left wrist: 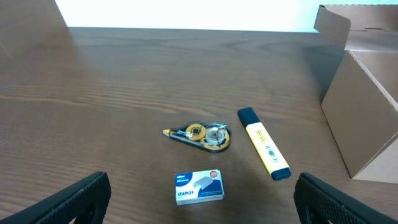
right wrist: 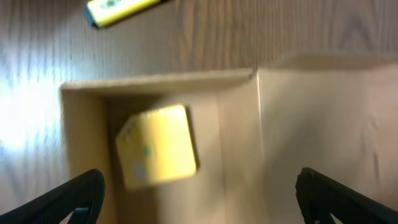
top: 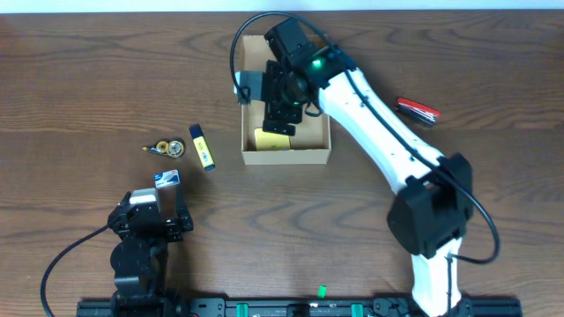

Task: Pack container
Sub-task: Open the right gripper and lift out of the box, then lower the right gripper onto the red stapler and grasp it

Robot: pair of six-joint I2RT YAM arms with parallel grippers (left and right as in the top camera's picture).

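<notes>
The tan cardboard container (top: 319, 151) sits open at the table's middle back, and shows in the left wrist view (left wrist: 364, 112) and right wrist view (right wrist: 311, 124). A yellow pad (top: 269, 139) lies inside it, seen blurred in the right wrist view (right wrist: 157, 146). My right gripper (top: 280, 110) hangs open and empty above the container's inside (right wrist: 196, 205). My left gripper (top: 152, 220) is open and empty near the front left (left wrist: 202, 214). A staples box (left wrist: 198, 186), a correction tape (left wrist: 202, 134) and a yellow highlighter (left wrist: 263, 143) lie on the table before it.
A red pocket knife (top: 416, 110) lies to the right of the container. The staples box (top: 166, 179), correction tape (top: 166, 147) and highlighter (top: 202, 146) lie left of the container. The highlighter also shows in the right wrist view (right wrist: 121, 9).
</notes>
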